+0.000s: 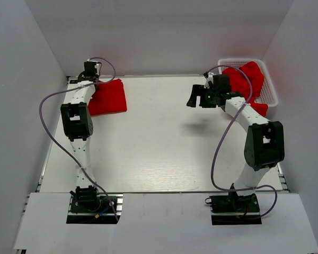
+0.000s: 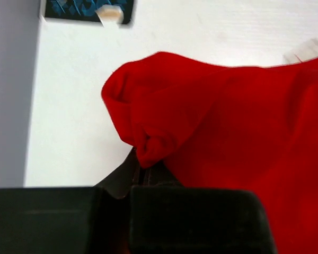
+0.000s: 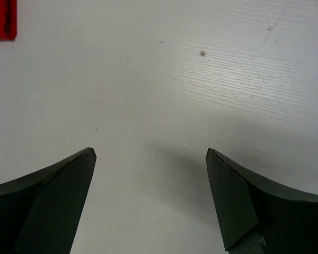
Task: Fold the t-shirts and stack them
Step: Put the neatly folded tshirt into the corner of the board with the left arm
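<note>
A folded red t-shirt [image 1: 110, 97] lies on the white table at the far left. My left gripper [image 1: 95, 84] is at its far left corner. In the left wrist view my left gripper [image 2: 143, 168] is shut on a bunched fold of this t-shirt [image 2: 228, 121]. More crumpled red t-shirts [image 1: 246, 78] fill the white mesh basket [image 1: 270, 94] at the far right, one hanging over its near side. My right gripper [image 1: 192, 98] hovers left of the basket, open and empty. In the right wrist view my right gripper [image 3: 151, 153] has only bare table under it.
White walls close in the table at the back and both sides. A corner of the folded shirt [image 3: 1, 20] shows far off in the right wrist view. The right arm's purple cable [image 1: 222, 137] loops over the table's right part.
</note>
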